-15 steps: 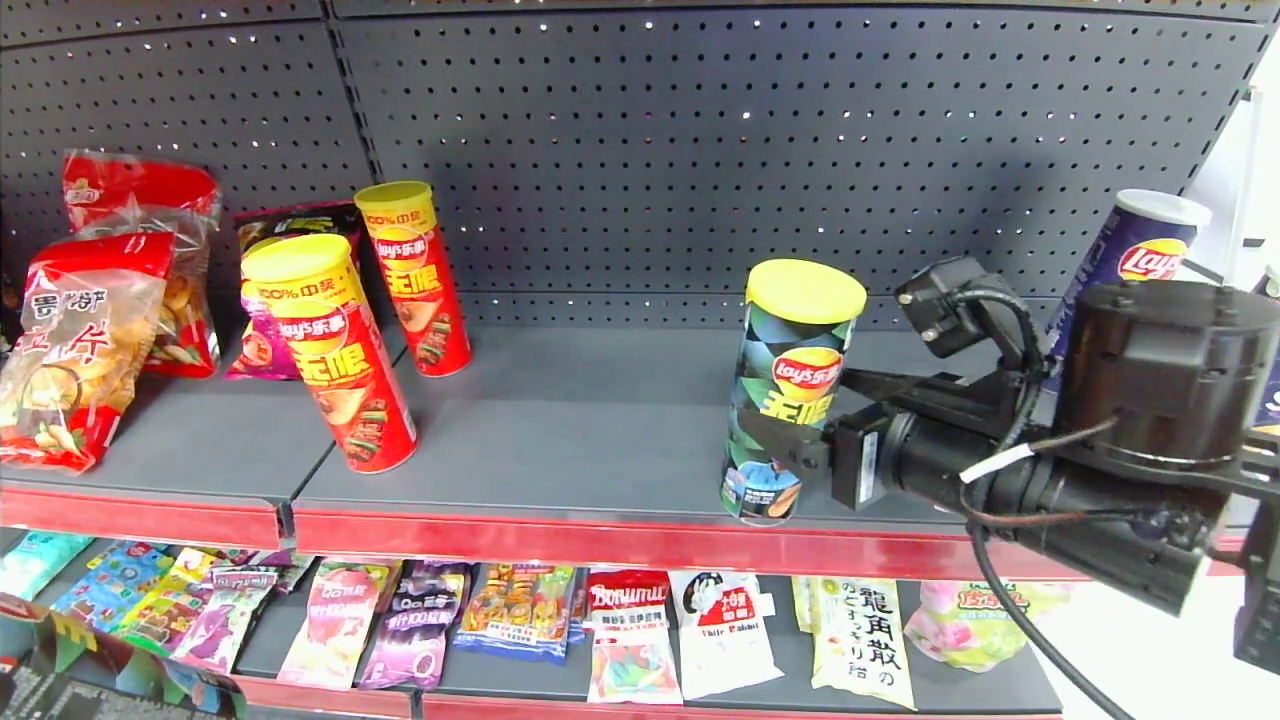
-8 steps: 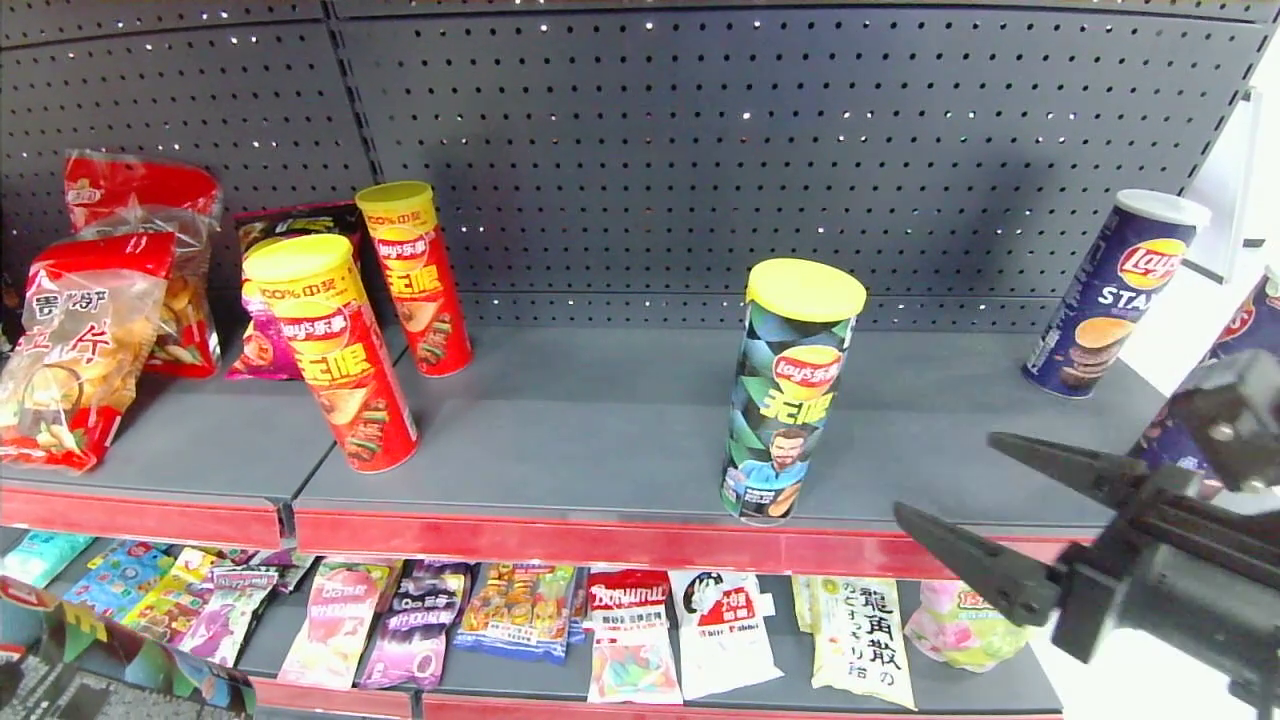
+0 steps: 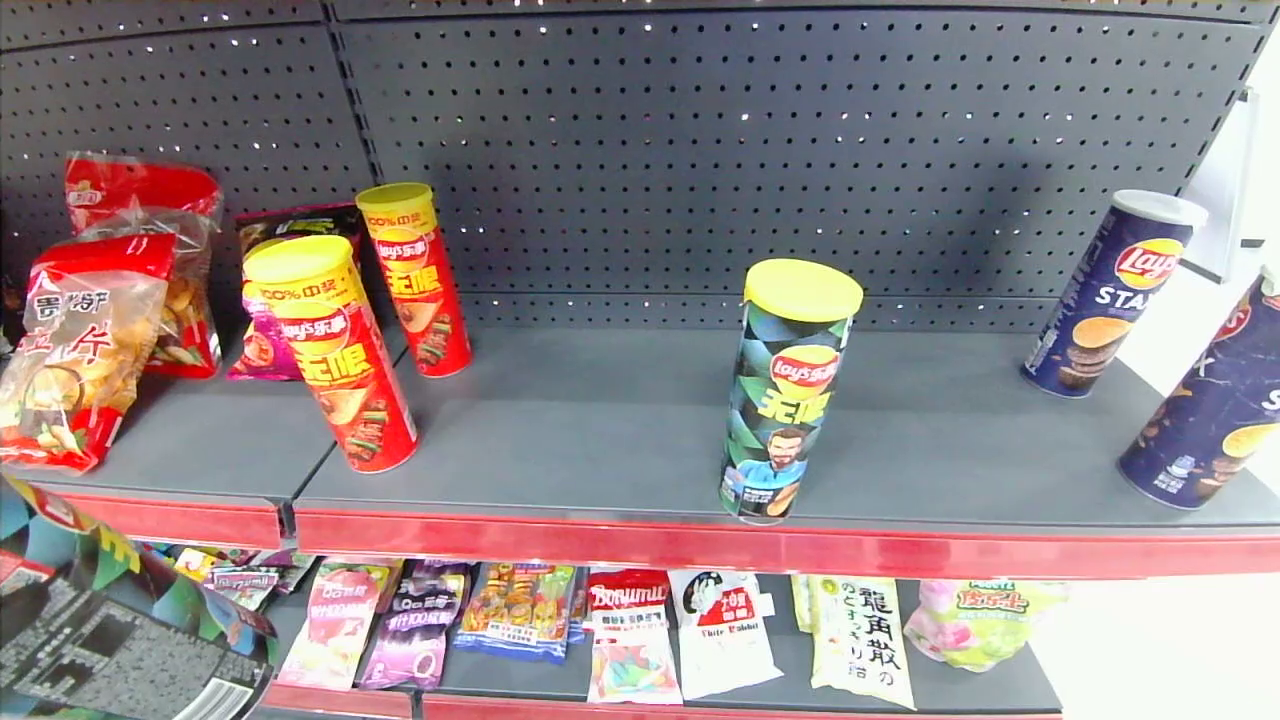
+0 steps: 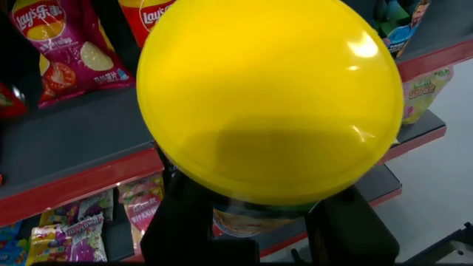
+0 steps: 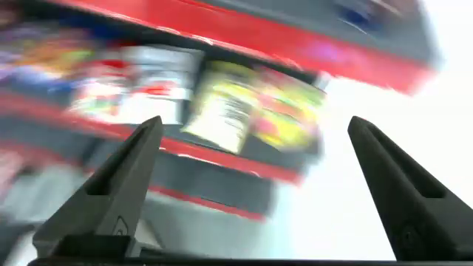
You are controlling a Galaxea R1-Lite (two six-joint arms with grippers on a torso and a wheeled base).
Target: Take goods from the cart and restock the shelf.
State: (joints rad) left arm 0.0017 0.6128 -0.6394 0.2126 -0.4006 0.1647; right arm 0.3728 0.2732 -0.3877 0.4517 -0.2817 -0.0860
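So the setup is a grey upper shelf [image 3: 600, 420] with a glossy red front strip [image 3: 560, 540], backed by a dark pegboard [image 3: 700, 150]. The board comes in two sections, with the seam toward the left. Under it is a lower shelf [image 3: 1000, 688], and off to the right it's just bright white room.

Head count on the upper shelf:
- two red cans, front one [image 3: 345, 370] and back one [image 3: 415, 285], both yellow-lidded, close together on the left
- one green can [image 3: 785, 400], upright, right by the front edge, well apart from everything else
- two blue cans, one [image 3: 1110, 300] at the back and one [image 3: 1205, 410] nearer the front at the far right
- two red-and-clear snack bags, [image 3: 75, 350] and [image 3: 140, 230], at the far left
- one purple bag [image 3: 262, 345] tucked behind the red cans

The lower shelf has a row of small packets [image 3: 630, 635]. I count at least eight, and the left end is hidden.

The left gripper [image 4: 270, 229] is clamped around the held can [image 4: 270, 96]. Its yellow lid is right up against the wrist camera, with dark fingers [image 4: 199, 236] either side of the body. From the head view that held can [image 3: 100, 640] sits at the lower left, below the upper shelf's front strip and in front of the lower shelf.

The right gripper [image 5: 255, 122] is spread wide with nothing in it, and there's a blurry shelf beyond it.
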